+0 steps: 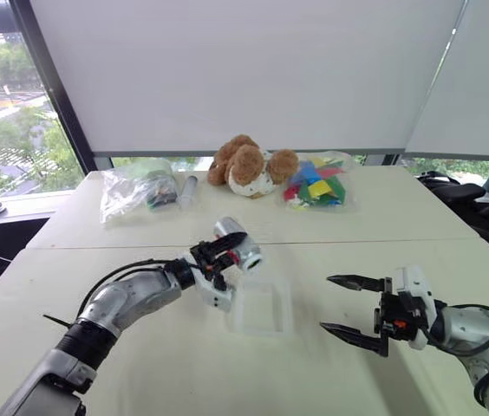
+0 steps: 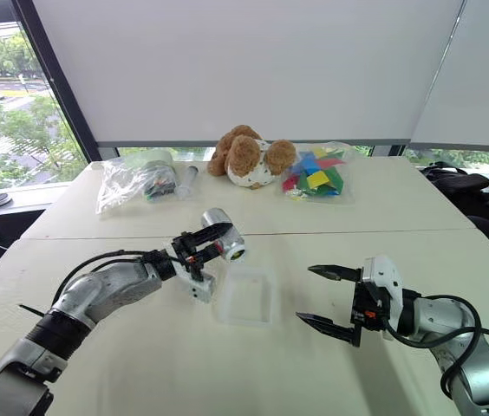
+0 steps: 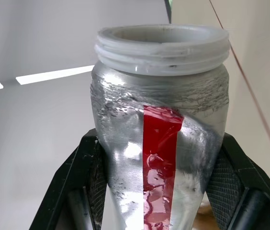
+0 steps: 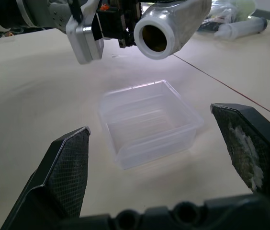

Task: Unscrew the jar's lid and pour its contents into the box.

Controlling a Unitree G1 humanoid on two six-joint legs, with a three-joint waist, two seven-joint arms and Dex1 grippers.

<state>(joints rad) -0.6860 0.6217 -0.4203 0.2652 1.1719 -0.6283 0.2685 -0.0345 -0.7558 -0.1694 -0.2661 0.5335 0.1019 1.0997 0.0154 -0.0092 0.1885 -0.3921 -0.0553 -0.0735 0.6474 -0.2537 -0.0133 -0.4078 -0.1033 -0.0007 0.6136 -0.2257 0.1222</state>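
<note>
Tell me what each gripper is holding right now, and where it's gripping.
The left gripper holds the jar by its lower body, open mouth tipped above the box. The right gripper is open and holds nothing.

1. Your two head views look forward and down from above the table (image 1: pixel 400 217), taking in both arms, the windows and the white blinds behind; the two sit slightly apart sideways, so they share nearly the whole scene.
2. Your left wrist view looks along the left gripper (image 3: pixel 161 191), very close on the jar (image 3: pixel 161 120) between its fingers.
3. Your right wrist view sits low over the tabletop, looking past the right gripper (image 4: pixel 154 167) across the box (image 4: pixel 147 124) toward the left arm.
4. Box and jar appear in head and right wrist views alike.
</note>
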